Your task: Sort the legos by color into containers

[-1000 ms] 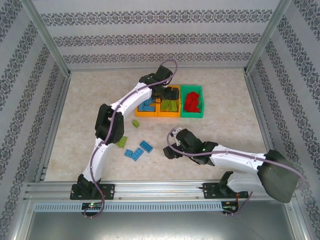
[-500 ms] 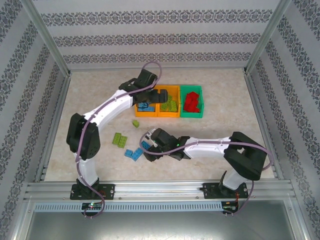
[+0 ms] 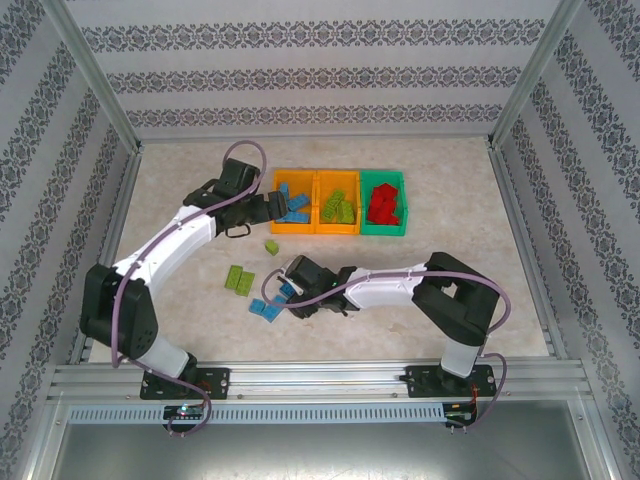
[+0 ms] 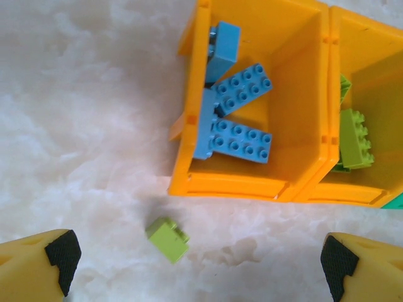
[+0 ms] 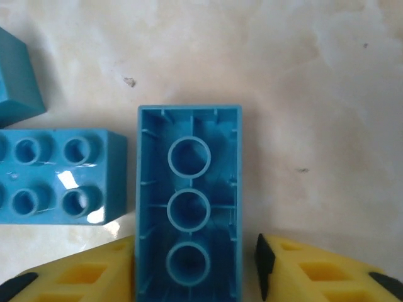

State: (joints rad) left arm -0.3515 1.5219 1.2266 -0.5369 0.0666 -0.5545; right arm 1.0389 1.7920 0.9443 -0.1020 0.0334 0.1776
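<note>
Your right pincer (image 5: 194, 267) sits around an upside-down blue lego (image 5: 189, 189), fingers apart, not squeezing. Your left pincer (image 4: 198, 267) hangs wide apart near a small green lego (image 4: 167, 238).

Table (image 3: 450, 240) carries three bins (image 3: 337, 229) and loose legos (image 3: 238, 279).
</note>
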